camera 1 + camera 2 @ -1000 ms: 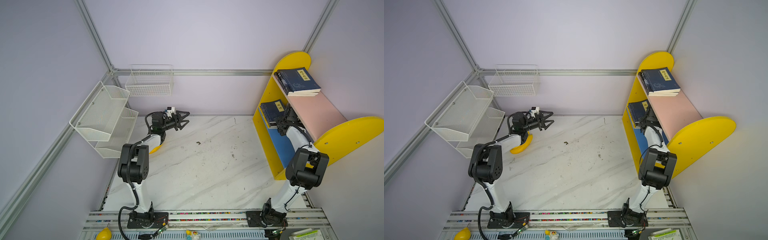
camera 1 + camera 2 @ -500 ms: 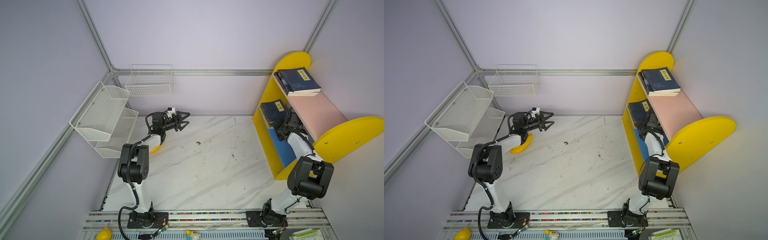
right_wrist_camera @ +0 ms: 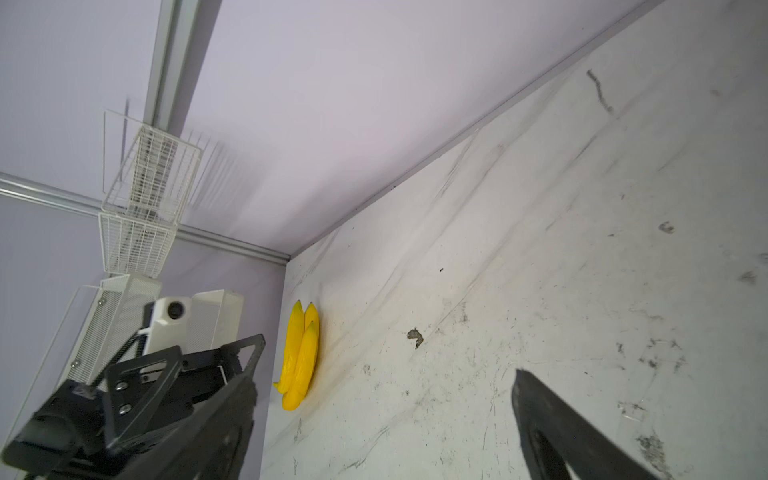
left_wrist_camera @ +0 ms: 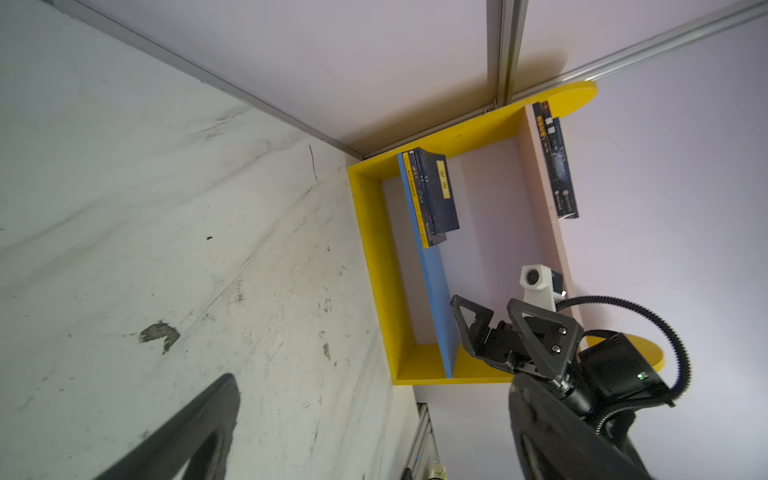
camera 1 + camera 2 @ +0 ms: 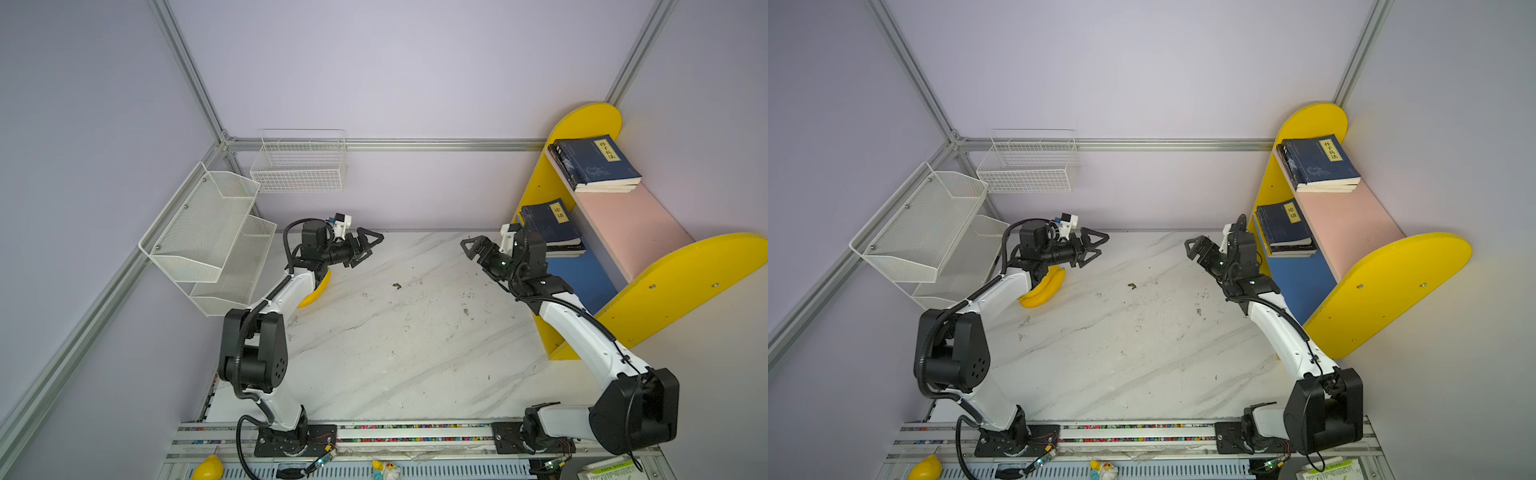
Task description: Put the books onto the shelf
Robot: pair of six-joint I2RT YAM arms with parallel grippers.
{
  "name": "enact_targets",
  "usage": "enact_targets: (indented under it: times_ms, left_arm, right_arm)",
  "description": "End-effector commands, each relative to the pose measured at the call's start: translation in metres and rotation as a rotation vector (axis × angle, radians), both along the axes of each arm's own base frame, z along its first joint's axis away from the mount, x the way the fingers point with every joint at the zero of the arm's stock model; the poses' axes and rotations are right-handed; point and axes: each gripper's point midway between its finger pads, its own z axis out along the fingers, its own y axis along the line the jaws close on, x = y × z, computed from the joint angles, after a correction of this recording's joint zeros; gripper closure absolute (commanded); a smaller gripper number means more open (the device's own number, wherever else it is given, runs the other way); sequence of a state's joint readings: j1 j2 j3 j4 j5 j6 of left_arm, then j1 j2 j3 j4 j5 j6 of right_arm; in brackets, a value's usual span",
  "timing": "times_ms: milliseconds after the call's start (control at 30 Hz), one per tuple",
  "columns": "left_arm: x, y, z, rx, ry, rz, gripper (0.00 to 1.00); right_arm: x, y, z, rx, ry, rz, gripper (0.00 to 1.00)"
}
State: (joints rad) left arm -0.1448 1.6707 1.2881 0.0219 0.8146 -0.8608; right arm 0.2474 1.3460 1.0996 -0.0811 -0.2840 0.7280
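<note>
Right end effector (image 5: 473, 248) withdrawn from shelf (image 5: 685, 274), jaws spread, empty.

**Inventory of the scene.** We count:
- one two-tier wooden shelf with rounded yellow sides (image 5: 681, 286), made up of one pink upper board (image 5: 623, 224) and one blue lower board (image 5: 582, 278)
- two stacks of paperback books, an upper stack (image 5: 594, 164) and a lower stack (image 5: 548, 224), with volumes per stack not discernible
- one white mesh tiered rack (image 5: 199, 232)
- one white wire basket (image 5: 299, 166)
- one bunch of three yellow bananas (image 3: 301, 357)
- one white marbled tabletop (image 5: 395, 345)
- two black tools, the left tool (image 5: 374, 247) and the right tool (image 5: 471, 249)
</note>
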Motion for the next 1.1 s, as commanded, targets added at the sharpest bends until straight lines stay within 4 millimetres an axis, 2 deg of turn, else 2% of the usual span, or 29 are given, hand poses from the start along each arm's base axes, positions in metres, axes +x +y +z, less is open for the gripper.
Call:
enact_targets:
  times_ms: [0,33,133,200,300,400,567,667,800,867,933,1067]
  left_arm:
    - [-0.021,0.016,0.027,0.302,-0.209,0.098,0.00]
    - [-0.023,0.030,0.029,0.365,-0.238,0.181,0.00]
    - [-0.043,0.100,0.044,0.573,-0.372,0.526,0.00]
    - [-0.062,0.141,0.042,0.689,-0.479,0.721,0.00]
    - [-0.087,0.186,0.019,0.899,-0.561,0.886,0.00]
    - [-0.104,0.222,-0.025,1.010,-0.470,1.006,0.00]
    - [-0.111,0.242,-0.089,1.108,-0.424,1.054,0.00]
    - [-0.110,0.248,-0.112,1.088,-0.400,1.105,0.00]
    - [-0.100,0.257,-0.114,1.113,-0.445,1.167,0.00]
    - [-0.090,0.253,-0.131,1.105,-0.445,1.099,0.00]
    - [-0.078,0.239,-0.143,1.103,-0.465,0.993,0.00]
    - [-0.060,0.246,-0.159,1.114,-0.380,0.942,0.00]
  right_arm:
    - [0.019,-0.009,-0.004,-0.141,-0.070,-0.123,0.03]
    - [0.021,-0.008,-0.002,-0.198,-0.087,-0.144,0.03]
    - [0.022,-0.007,0.004,-0.375,-0.156,-0.211,0.03]
    - [0.022,-0.015,0.000,-0.457,-0.179,-0.278,0.03]
    - [0.022,-0.027,-0.014,-0.538,-0.184,-0.347,0.03]
    - [0.020,-0.031,-0.027,-0.623,-0.188,-0.363,0.03]
    - [0.011,-0.037,-0.038,-0.676,-0.252,-0.365,0.03]
    - [-0.001,-0.040,-0.032,-0.641,-0.353,-0.377,0.03]
    - [-0.016,-0.047,-0.030,-0.629,-0.397,-0.383,0.03]
    - [-0.020,-0.050,-0.029,-0.650,-0.385,-0.381,0.03]
    - [-0.024,-0.056,-0.027,-0.667,-0.376,-0.399,0.03]
    - [-0.034,-0.077,-0.025,-0.676,-0.397,-0.490,0.03]
